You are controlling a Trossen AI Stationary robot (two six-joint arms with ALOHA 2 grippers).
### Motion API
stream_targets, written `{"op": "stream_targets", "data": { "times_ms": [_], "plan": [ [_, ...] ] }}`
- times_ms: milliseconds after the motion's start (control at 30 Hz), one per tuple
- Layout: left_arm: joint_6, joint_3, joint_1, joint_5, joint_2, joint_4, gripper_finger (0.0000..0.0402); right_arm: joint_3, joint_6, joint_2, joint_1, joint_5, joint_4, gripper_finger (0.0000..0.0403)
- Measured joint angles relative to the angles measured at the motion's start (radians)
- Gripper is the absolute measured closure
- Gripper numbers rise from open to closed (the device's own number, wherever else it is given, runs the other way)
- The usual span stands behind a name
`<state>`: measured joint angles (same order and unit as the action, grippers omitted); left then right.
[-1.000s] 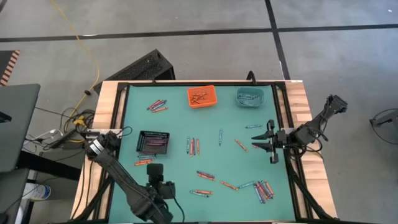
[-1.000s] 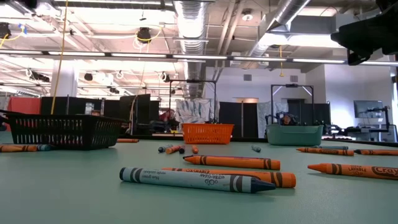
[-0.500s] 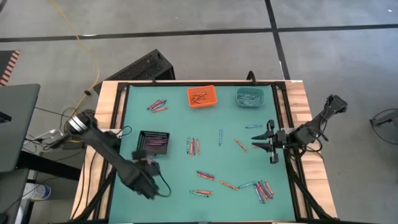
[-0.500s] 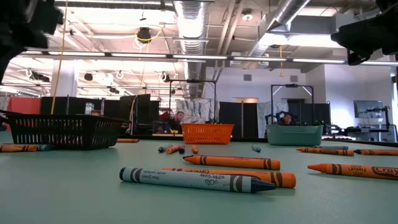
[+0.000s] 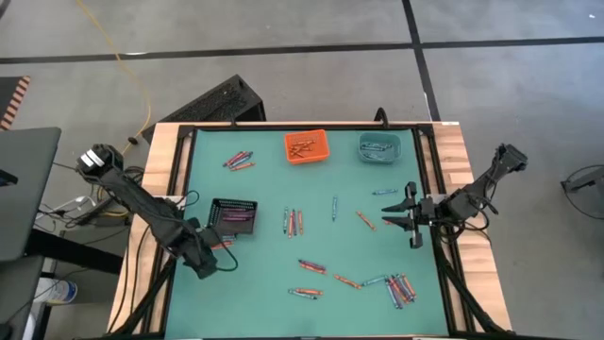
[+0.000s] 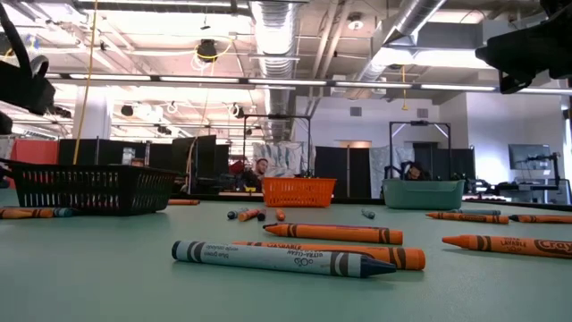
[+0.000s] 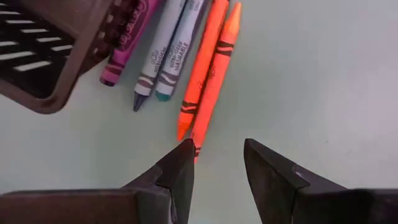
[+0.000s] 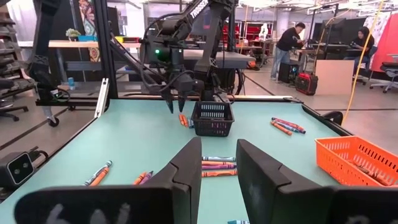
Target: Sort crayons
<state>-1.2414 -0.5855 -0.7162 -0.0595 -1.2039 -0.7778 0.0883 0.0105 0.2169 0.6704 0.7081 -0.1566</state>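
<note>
Orange is what the left end effector has swung over: a second ago it sat near the surface's six o'clock edge, and it now hovers at about eight o'clock, just beside the black bin. Its fingers stand apart, holding nothing, right above the tips of two orange crayons lying side by side, with a blue pair next to them. That looks like the lead-in to a pick. The right end effector has not stirred at three o'clock, open and empty. Other crayons lie scattered, some already in the orange bin.
</note>
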Motion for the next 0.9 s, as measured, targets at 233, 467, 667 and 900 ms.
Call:
{"op": "stream_targets", "data": {
  "times_ms": [233,467,667,900],
  "plan": [
    [0.039,-0.005,0.0,-0.022,0.001,-0.08,0.0274,0.0,0.0,0.0,0.0,0.0,0.0,0.0296],
    [0.056,-0.005,0.0,-0.079,0.0,-0.146,0.0274,0.0,-0.001,0.0,0.0,0.0,0.0,0.0296],
    [0.059,-0.005,0.0,-0.076,0.0,-0.093,0.0274,0.0,-0.001,0.0,0.0,0.0,0.0,0.0296],
    [0.066,-0.005,0.0,-0.054,-0.019,-0.06,0.0274,0.0,-0.001,0.0,0.0,0.0,0.0,0.0296]
  ]
}}
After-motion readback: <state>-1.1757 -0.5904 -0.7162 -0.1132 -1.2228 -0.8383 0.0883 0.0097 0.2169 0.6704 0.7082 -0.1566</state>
